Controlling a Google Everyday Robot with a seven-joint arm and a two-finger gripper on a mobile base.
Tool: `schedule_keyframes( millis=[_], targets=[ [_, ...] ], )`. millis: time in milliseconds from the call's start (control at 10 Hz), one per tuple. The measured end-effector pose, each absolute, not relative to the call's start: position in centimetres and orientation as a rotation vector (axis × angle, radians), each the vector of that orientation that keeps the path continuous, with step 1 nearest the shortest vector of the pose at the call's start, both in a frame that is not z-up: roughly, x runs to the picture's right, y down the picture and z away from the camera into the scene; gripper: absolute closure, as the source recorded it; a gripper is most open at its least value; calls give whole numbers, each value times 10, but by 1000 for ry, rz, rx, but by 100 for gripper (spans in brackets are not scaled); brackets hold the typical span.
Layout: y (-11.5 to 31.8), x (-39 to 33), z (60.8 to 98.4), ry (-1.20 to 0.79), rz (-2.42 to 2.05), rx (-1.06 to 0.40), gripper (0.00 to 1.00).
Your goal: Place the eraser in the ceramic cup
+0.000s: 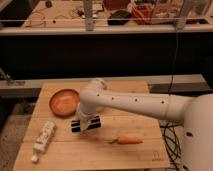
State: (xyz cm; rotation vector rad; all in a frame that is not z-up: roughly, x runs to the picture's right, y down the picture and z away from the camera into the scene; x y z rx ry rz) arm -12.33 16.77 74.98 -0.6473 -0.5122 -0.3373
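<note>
The surface (140, 152) is pale planked wood, matt. The arm (135, 102) wears a smooth off-white shell, plastic by the look, with a soft sheen. Left of the frame's centre, the gripper (86, 124) is clamped on the matt black eraser (76, 125). The orange-brown bowl (64, 101) looks smooth, faintly glossy.
</note>
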Motion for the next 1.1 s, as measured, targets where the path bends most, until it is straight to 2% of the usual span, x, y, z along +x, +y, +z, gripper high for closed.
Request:
schedule_keyframes(
  millis=[1100],
  targets=[
    [123,-138,746,-598,-353,-630,97]
  ],
)
